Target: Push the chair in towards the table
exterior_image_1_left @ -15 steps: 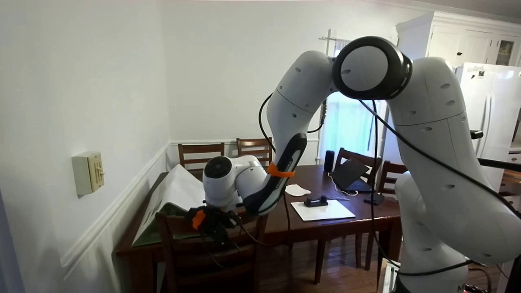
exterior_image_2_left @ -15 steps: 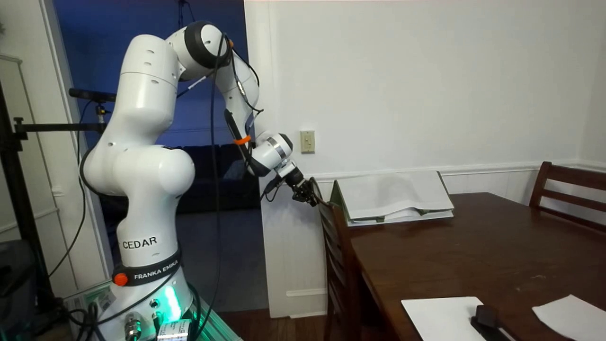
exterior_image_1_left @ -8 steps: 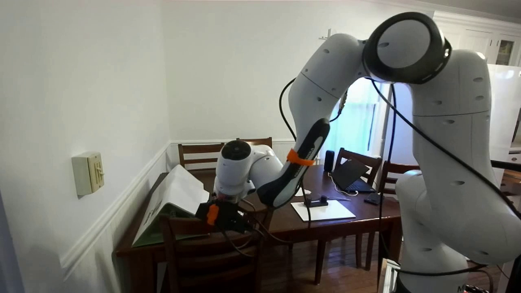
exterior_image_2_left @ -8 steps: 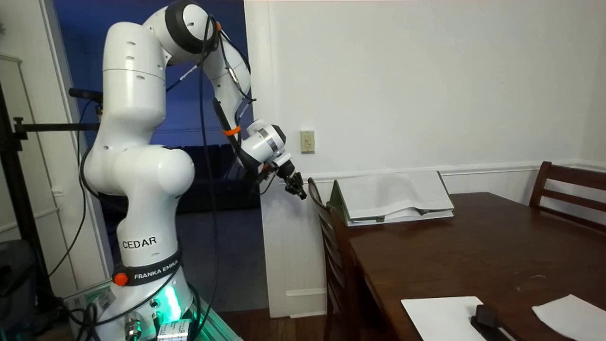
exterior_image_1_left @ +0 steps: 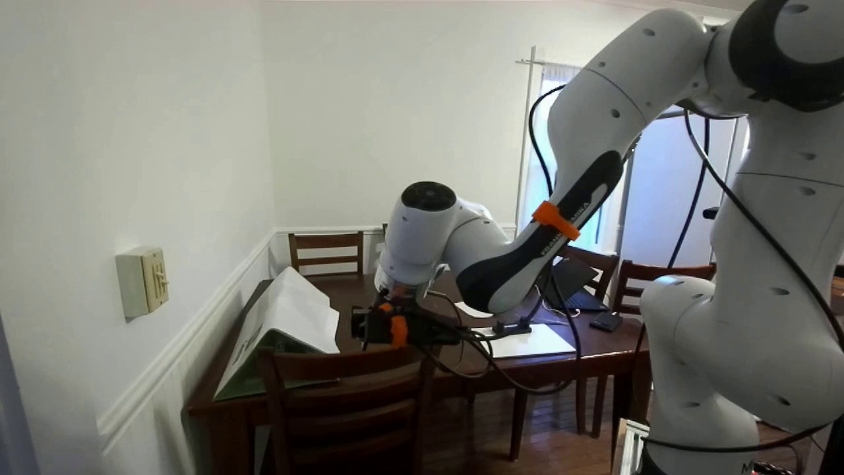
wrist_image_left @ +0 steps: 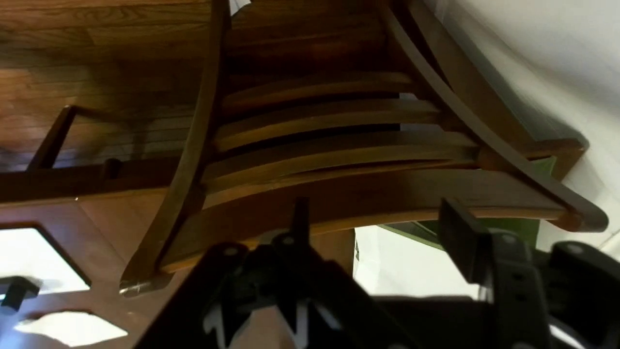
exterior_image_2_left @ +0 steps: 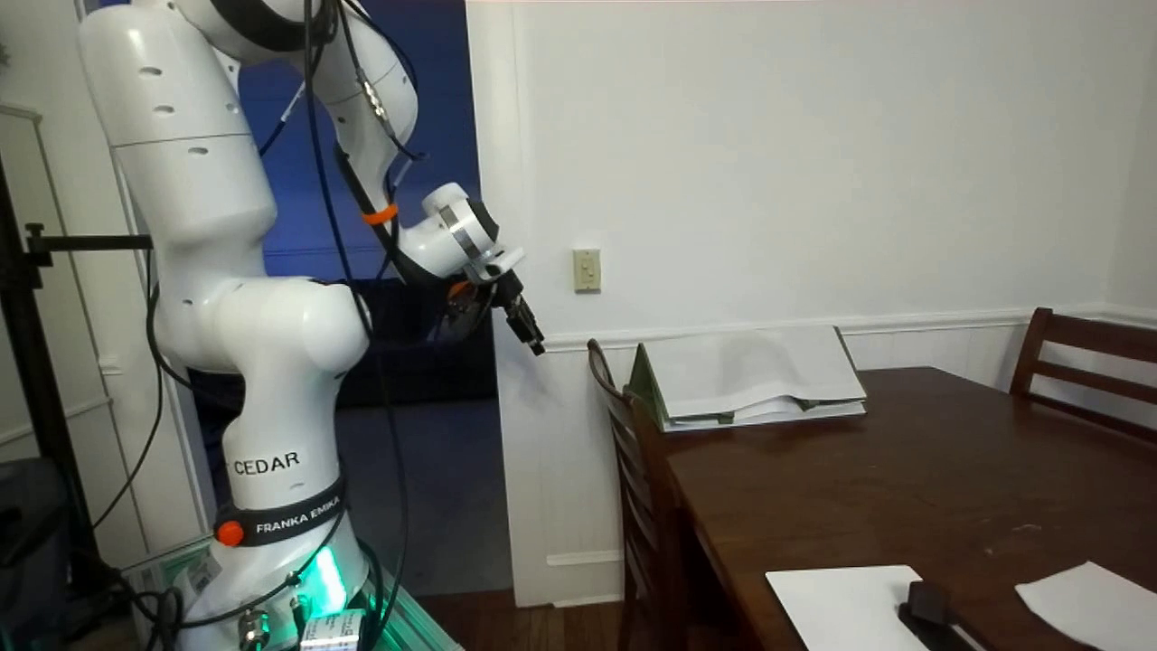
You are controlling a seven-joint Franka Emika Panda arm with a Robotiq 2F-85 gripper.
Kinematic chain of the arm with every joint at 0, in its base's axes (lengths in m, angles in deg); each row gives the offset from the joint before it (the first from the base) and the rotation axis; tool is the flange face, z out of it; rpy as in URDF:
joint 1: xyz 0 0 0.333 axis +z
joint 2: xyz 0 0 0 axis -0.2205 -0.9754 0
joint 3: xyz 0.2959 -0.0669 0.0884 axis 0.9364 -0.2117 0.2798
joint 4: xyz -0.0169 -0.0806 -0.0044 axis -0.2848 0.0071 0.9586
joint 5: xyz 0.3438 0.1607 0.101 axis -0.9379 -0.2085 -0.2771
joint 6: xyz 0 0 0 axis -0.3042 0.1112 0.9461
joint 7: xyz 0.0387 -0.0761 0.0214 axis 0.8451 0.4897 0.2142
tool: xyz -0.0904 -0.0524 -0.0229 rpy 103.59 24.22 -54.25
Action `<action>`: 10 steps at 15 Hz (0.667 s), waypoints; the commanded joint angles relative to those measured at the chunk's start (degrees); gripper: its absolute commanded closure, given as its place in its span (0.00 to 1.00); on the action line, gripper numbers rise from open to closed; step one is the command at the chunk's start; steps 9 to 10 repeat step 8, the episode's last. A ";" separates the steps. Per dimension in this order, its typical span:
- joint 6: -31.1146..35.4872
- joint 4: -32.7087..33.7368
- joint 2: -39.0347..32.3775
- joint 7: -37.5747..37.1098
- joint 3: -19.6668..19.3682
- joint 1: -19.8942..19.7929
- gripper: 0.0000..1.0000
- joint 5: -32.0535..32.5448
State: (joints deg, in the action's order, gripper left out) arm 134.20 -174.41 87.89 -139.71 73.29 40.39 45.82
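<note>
The hand (wrist_image_left: pixel 377 213), spread wide and empty, had just backed clear. The chair (exterior_image_2_left: pixel 664 524) stood at the nine-o'clock edge of the desk (exterior_image_2_left: pixel 904 479) in an exterior view (push apparently complete).

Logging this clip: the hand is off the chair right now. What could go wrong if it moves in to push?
The back of the chair stands close to the table, so a hard push might jam it there or shift the table. The green-backed paper pad sits just beyond the chair back and could get knocked. A black cable loops beside the hand; it might catch on the chair during the push.
</note>
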 commanded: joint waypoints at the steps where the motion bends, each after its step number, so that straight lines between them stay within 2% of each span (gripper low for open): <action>1: -6.71 -5.25 12.07 15.20 -5.39 5.37 0.02 -4.75; 4: -14.72 -4.52 19.89 27.27 -6.90 6.25 0.00 -8.52; 5: -7.27 -3.41 11.13 23.79 4.51 -5.49 0.00 -11.14; 7: -9.84 -3.54 15.06 29.26 3.68 -5.39 0.00 -13.19; 10: -10.22 -3.77 16.14 30.13 3.48 -5.35 0.00 -13.39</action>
